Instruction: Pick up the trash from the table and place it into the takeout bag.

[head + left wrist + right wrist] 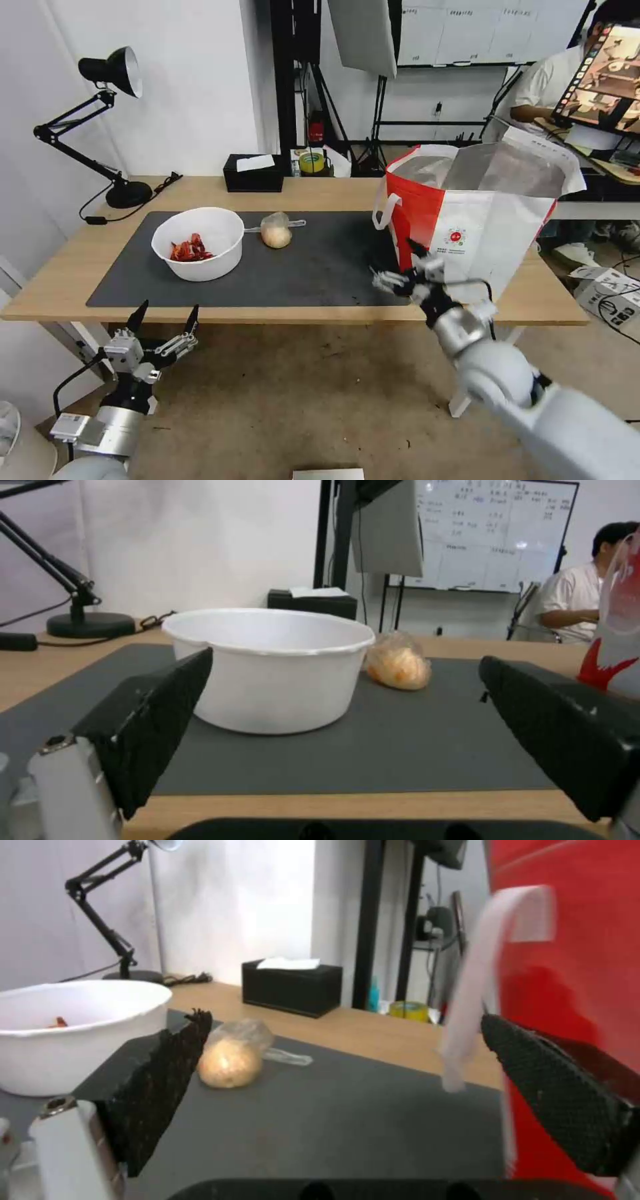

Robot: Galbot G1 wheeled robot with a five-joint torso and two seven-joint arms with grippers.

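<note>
On the dark grey mat (320,267) of the light-wood table (60,267), two pieces of trash are left: a white round bowl (198,242) with red shells in the bottom, toward the robot's left, and a clear bag with a yellowish lump (276,230) just beside it, apart from the bowl's rim, knotted tail pointing toward the takeout bag. No clamshell tray or tissue can be seen on the table; cannot tell if they are in the bag.

The takeout bag (480,220), white-and-red with foil lining, stands upright at the table's right end, mouth open, a white loop handle (385,208) hanging on its red side facing the mat. Standing open like that, drops from above look easy.

Right gripper (400,280) is moving well above the mat's right edge, close to the bag's front corner, fingers spread wide, nothing between them. From its wrist view the handle dangles between the jaws' line of sight and the lump bag lies ahead, so it looks aimed back toward the trash, probably the lump bag since that's nearest.

Left gripper (163,327) sits above and in front of the table's near edge, jaws wide apart, empty, lined up with the bowl in its wrist view. Reads as staged for the bowl.

Black tissue box (253,172), yellow tape roll (311,162) and desk lamp (100,127) stay at the back; not trash.
</note>
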